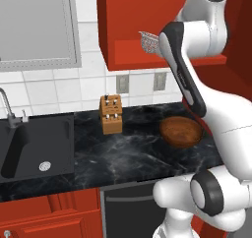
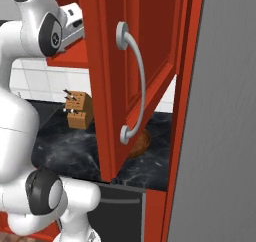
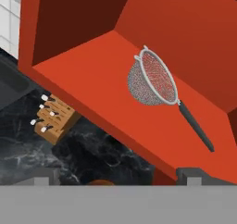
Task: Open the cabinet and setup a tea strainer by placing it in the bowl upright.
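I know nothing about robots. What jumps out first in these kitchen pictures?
The glossy red cabinet stands open, its door swung out over the black counter. Inside on its shelf lies a silver tea strainer; the open gripper points toward it. Below, a brown wooden bowl sits on the counter, right of a knife block.

We list two carriers. First, the surface (image 1: 123,156): black marble-patterned stone along a white tiled wall, with a dark sink (image 1: 34,148) sunk into its left end. On it we count a tan knife block (image 1: 111,114), upright near the wall, and a round brown wooden bowl (image 1: 180,132) to its right, well apart from the block. Second, the red cabinet shelf (image 3: 102,75): on it we count one tea strainer (image 3: 152,79), its mesh basket lying on the shelf floor, its dark handle (image 3: 196,126) pointing away from the basket.
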Controlling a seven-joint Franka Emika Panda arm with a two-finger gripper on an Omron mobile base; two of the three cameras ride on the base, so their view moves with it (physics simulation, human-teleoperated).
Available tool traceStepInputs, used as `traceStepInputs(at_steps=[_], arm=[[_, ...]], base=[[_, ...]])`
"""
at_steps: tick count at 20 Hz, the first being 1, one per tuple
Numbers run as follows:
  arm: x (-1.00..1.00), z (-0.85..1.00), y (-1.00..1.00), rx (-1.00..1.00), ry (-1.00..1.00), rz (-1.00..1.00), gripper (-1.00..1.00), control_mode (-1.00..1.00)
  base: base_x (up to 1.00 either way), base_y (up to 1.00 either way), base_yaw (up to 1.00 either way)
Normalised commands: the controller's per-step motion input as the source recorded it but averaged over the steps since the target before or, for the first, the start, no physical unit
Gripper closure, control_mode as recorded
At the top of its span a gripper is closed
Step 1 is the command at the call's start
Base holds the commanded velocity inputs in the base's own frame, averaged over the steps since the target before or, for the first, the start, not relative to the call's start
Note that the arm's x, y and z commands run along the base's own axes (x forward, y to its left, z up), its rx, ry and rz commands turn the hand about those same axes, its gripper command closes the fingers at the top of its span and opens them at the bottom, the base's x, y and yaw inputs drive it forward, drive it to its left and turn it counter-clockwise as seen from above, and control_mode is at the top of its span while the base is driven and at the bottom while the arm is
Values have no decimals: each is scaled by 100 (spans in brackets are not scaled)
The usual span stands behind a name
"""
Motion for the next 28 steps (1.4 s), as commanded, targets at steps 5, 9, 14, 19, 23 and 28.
traceStepInputs(at_steps=[5,9,14,19,23,28], arm=[[28,-6,1,-2,0,0,-100,-100],[40,-26,2,-7,-2,0,-100,-100],[42,-18,1,-5,0,-1,-100,-100],[53,0,0,-4,3,0,-100,-100],[51,0,1,-2,3,0,-100,-100],[43,0,0,0,1,-2,-100,-100]], base=[[0,0,0],[0,0,0],[0,0,0],[0,0,0],[0,0,0],[0,0,0]])
